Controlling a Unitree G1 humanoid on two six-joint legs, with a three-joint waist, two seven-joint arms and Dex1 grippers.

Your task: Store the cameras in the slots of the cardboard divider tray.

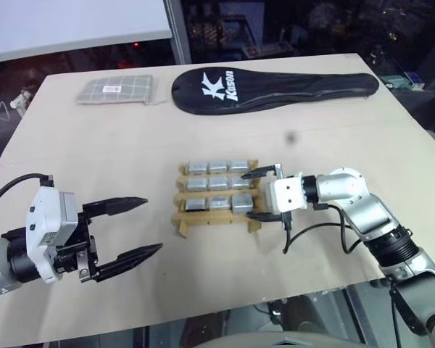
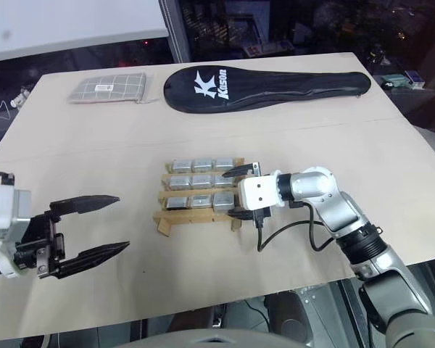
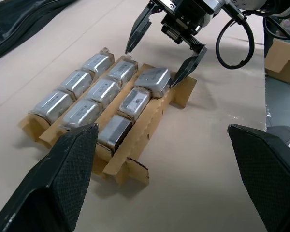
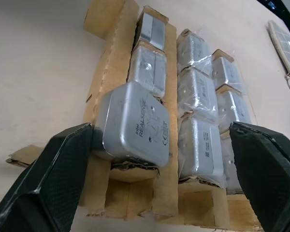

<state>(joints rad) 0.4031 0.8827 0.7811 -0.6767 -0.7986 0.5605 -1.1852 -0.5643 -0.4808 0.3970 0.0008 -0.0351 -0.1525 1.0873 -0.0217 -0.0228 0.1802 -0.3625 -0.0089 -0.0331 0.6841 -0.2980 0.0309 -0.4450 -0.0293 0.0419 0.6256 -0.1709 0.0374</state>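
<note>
The cardboard divider tray (image 1: 183, 221) lies mid-table with several silver-grey cameras (image 1: 217, 183) in its slots. In the slot at the tray's near right corner, one camera (image 4: 133, 123) sits tilted and stands proud of the cardboard. My right gripper (image 1: 246, 196) is open at the tray's right end. Its two fingers straddle that tilted camera (image 3: 154, 79), and one fingertip (image 3: 183, 72) is close beside it. Whether it touches I cannot tell. My left gripper (image 1: 152, 225) hangs open and empty over bare table, well to the left of the tray.
A long black racket cover (image 1: 275, 85) and a grey checked pouch (image 1: 116, 89) lie along the table's far side. A black cable (image 1: 312, 228) loops on the table under my right wrist. The table's front edge runs close below both arms.
</note>
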